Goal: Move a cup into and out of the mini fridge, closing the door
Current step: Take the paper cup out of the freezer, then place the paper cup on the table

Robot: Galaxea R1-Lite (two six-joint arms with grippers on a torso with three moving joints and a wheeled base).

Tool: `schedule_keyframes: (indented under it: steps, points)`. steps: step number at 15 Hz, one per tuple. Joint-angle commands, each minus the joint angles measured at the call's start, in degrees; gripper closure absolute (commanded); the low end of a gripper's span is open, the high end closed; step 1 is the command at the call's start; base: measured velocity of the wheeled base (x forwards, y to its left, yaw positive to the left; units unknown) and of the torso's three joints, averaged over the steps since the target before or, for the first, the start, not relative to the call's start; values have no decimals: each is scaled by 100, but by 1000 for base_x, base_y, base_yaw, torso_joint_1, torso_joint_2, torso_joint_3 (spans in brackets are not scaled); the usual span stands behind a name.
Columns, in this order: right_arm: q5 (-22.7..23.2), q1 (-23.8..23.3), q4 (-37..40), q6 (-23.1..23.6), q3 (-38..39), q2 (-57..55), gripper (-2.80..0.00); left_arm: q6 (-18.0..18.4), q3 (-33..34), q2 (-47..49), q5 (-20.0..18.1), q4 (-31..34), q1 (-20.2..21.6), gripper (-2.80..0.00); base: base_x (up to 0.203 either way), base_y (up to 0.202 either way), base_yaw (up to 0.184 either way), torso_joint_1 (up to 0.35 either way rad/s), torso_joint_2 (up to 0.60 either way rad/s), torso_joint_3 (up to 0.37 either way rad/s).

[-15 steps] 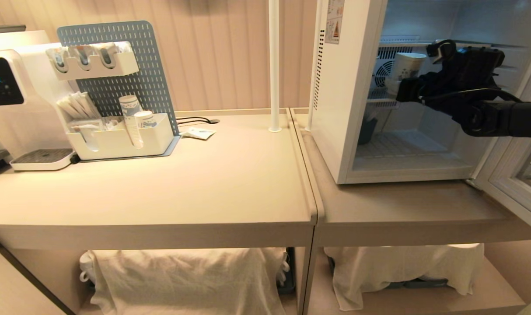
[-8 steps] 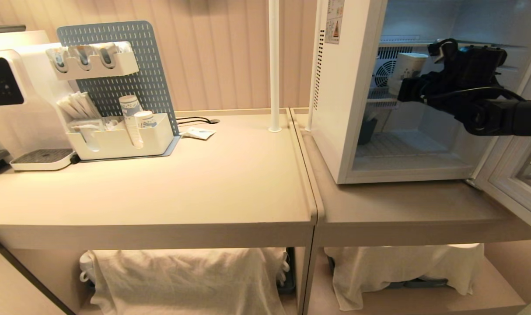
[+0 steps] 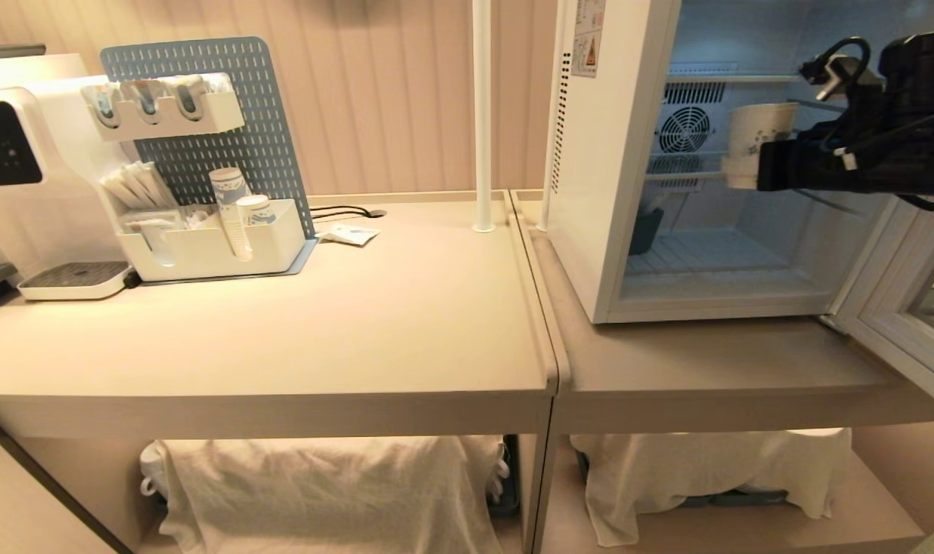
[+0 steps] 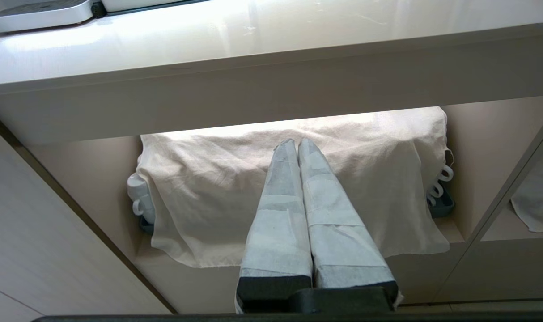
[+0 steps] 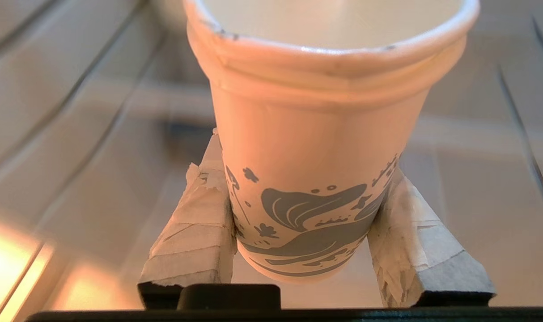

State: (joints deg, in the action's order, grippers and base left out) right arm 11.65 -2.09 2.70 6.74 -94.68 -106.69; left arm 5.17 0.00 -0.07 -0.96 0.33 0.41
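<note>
The right hand holds the cup upright at the open mini fridge.

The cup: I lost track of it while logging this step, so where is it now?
In the head view, the cup is at upper right, held upright in the right claw inside the open mini fridge, right of the rear fan.

Only legible text: "00" in blue digits on the water dispenser's dark display; the warning sticker with a triangle sign on the mini fridge's left side is too small to read.
</note>
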Motion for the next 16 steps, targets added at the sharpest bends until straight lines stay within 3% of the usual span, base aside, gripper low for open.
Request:
schedule_keyframes:
  steps: [1, 4, 8, 10, 13, 16]
  points:
    - [2, -30, 937, 55, 587, 1409, 0, 2, 0, 7, -1, 2, 2, 0, 0, 0, 0, 0, 0, 0]
    - [-126, -47, 2343, 250, 1538, 2817, 0, 2, 0, 7, -1, 2, 2, 0, 0, 0, 0, 0, 0, 0]
    - [-382, -112, 2804, 416, 3676, 5043, 0, 2, 0, 7, -1, 2, 2, 0, 0, 0, 0, 0, 0, 0]
    - [-622, -199, 2852, 616, 5101, 6286, 0, 2, 0, 7, -1, -6, 2, 0, 0, 0, 0, 0, 0, 0]
    - [-788, -324, 2231, 814, 7002, 7526, 0, 2, 0, 7, -1, 2, 2, 0, 0, 0, 0, 0, 0, 0]
    - [-616, -408, 491, 885, 8379, 8525, 0, 2, 0, 7, -1, 2, 2, 0, 0, 0, 0, 0, 0, 0]
